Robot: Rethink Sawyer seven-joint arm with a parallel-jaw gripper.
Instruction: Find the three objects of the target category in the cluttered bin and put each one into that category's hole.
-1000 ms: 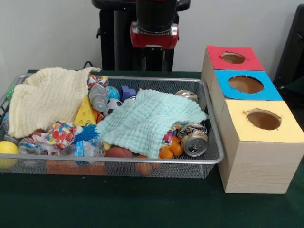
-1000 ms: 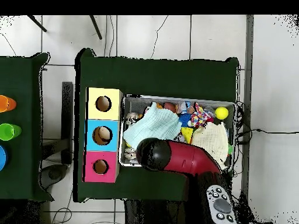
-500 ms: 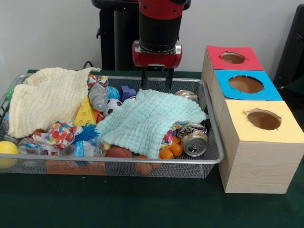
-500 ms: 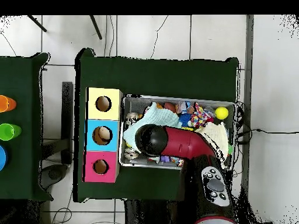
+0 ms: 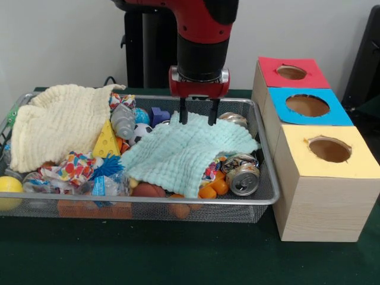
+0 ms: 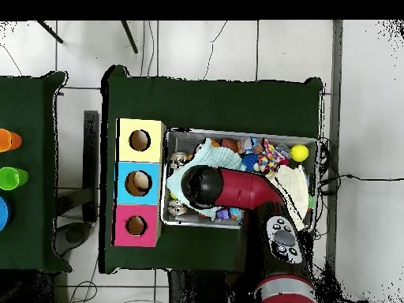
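A red and black robot arm (image 5: 202,35) reaches down over a wire mesh bin (image 5: 264,178) that sits on a dark green surface (image 5: 148,255); its hand (image 5: 196,118) hangs with two dark fingers (image 5: 183,113) spread apart, holding nothing, their tips just above the far edge of a mint green cloth (image 5: 184,151); that cloth lies crumpled across the middle of the bin, covering part of the clutter; a pale yellow cloth (image 5: 59,122) is heaped at the bin's other end; between and around the cloths show a yellow cheese-shaped wedge (image 5: 107,141), a grey toy (image 5: 123,120), a small soccer ball (image 5: 140,132), a blue block (image 5: 158,114), a yellow ball (image 5: 9,187), small orange pieces (image 5: 214,188) and two dented cans, one (image 5: 242,174) near the front corner and one (image 5: 233,119) further back; beside the bin stands a wooden box (image 5: 309,202) with three round holes, topped red (image 5: 291,72), blue (image 5: 307,105) and yellow (image 5: 329,149); from overhead the arm (image 6: 237,189) covers much of the bin (image 6: 241,134).
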